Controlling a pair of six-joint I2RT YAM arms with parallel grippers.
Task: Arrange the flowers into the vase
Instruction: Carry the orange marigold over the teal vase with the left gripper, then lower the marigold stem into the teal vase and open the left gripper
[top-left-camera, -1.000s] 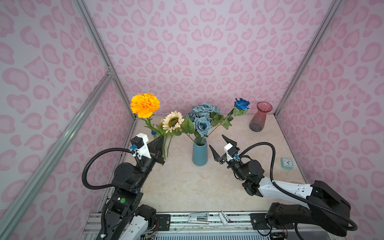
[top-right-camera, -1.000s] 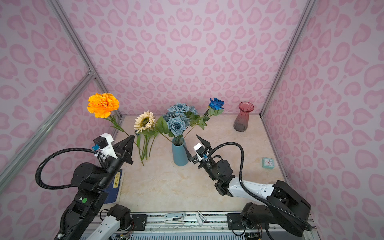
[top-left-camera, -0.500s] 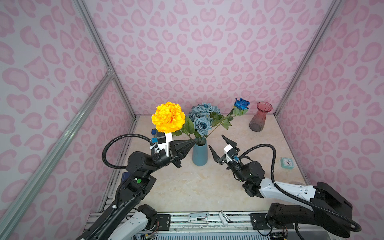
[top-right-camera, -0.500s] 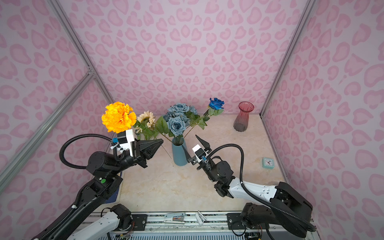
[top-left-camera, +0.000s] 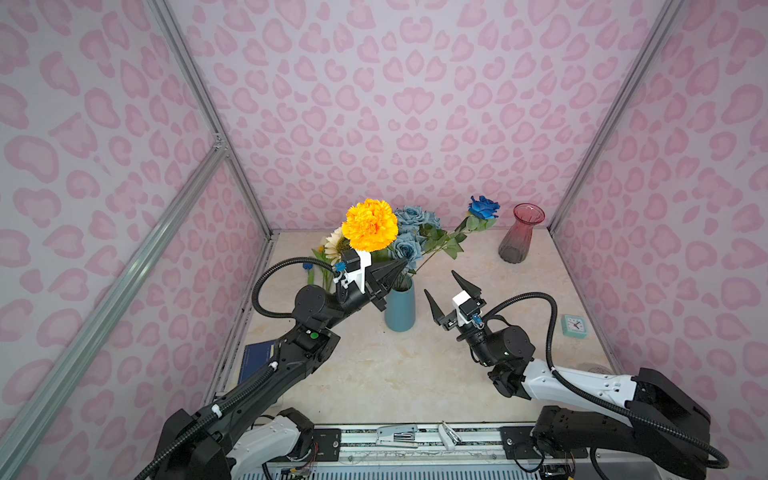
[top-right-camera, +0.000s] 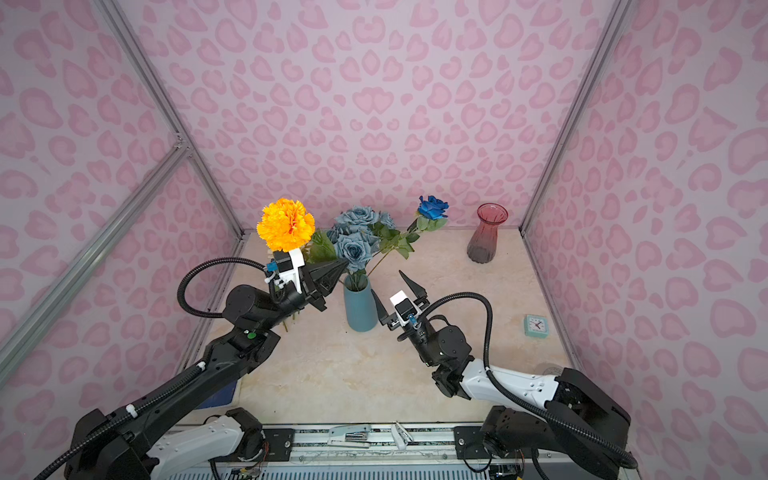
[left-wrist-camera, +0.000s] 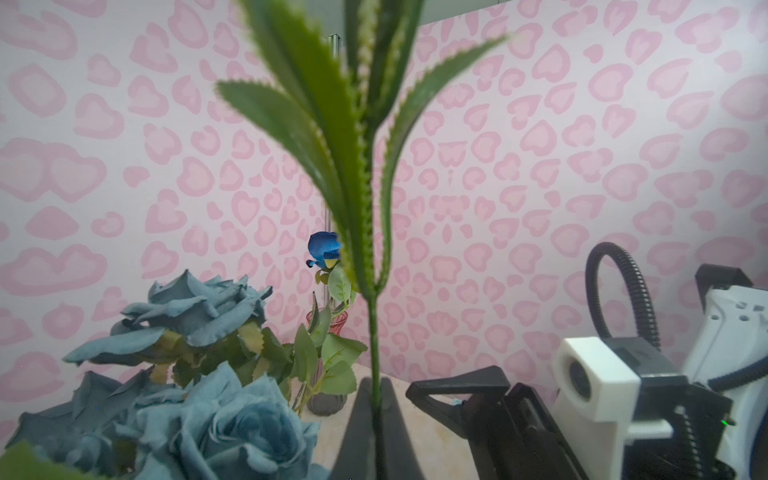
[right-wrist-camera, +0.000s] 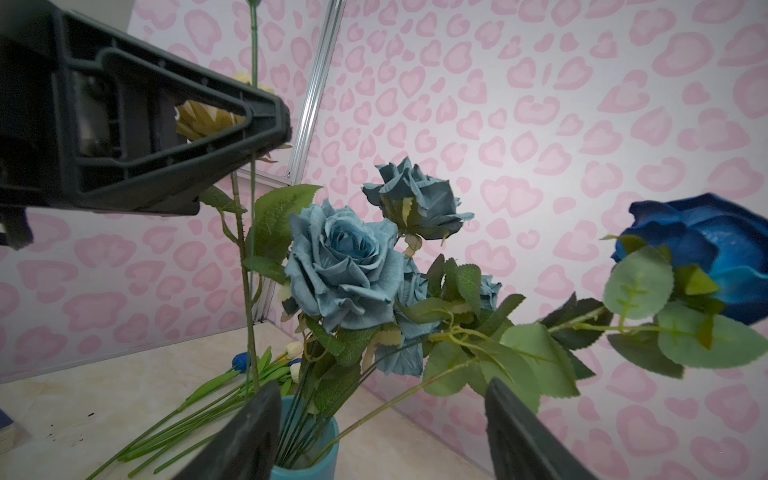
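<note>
Overall: marbled beige table (top-left-camera: 415, 374), pink heart-print walls (top-left-camera: 415, 104).
Left gripper (top-left-camera: 401, 264): centre of both top views, black pointed jaws pinched together on the marigold's stem.
Marigold (top-left-camera: 370, 224): ruffled orange ball head, just above the left gripper.
Stem (left-wrist-camera: 374, 324): thin, green, upright, with narrow serrated leaves; lower end near the vase rim, cannot tell if inside.
Vase (top-left-camera: 400, 309): matte teal cylinder, centre, upright.
Roses (top-right-camera: 355, 245): dusty-blue fabric with frayed petals, in the vase.
Blue rose (top-left-camera: 483, 206): glossy, long stem in the vase, leaning toward upper right.
Sunflower (top-left-camera: 334, 247): cream petals, mostly behind the marigold.
Tulips (right-wrist-camera: 295, 348): small smooth buds, lying on the table left of the vase.
Right gripper (top-left-camera: 439, 282): just right of the vase, jaws wide apart, holding nothing.
Red vase (top-left-camera: 517, 237): translucent glass, flared neck, upper right, well apart from the rest.
</note>
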